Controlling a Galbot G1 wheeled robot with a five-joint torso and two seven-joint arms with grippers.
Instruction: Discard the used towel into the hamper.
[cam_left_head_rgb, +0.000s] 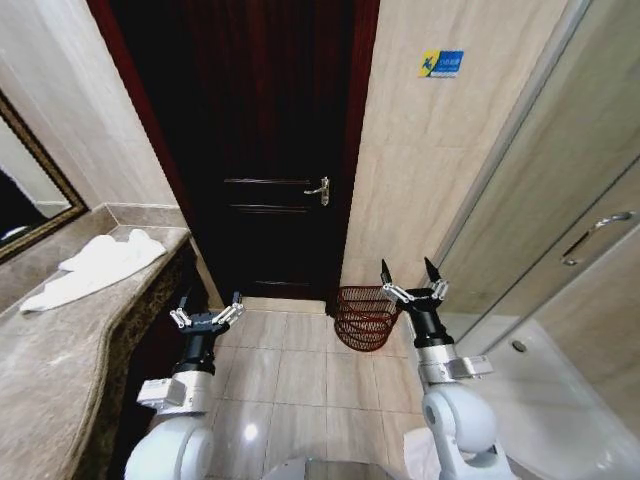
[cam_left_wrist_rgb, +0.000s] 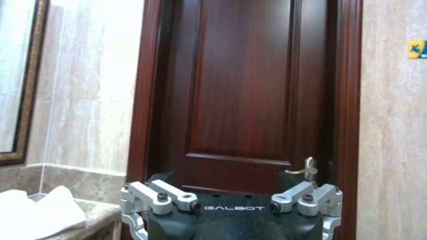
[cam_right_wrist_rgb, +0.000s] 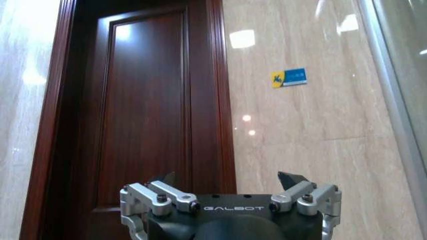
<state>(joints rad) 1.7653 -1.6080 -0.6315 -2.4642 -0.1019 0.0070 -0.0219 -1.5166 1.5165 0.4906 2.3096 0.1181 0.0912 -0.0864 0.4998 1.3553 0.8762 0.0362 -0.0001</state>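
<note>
Both grippers, left (cam_left_head_rgb: 208, 313) and right (cam_left_head_rgb: 411, 278), fingers spread, face a dark door (cam_left_head_rgb: 262, 150); towel (cam_left_head_rgb: 100, 264) on marble counter (cam_left_head_rgb: 60, 370), hamper (cam_left_head_rgb: 364, 316) on tile.

Two white rounded arms; black wrists; silver screwed linkages on each end effector (cam_left_head_rgb: 207, 309) (cam_left_head_rgb: 411, 280); white "GALBOT" lettering.

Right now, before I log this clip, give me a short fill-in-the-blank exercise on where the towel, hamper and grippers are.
1. The white towel lies on the marble ____.
2. The hamper stands on the floor by the dark wooden ____.
3. The left gripper and the right gripper both have their fingers ____.
4. The hamper stands nearer the ____ gripper.

Missing words: counter; door; open; right
</note>
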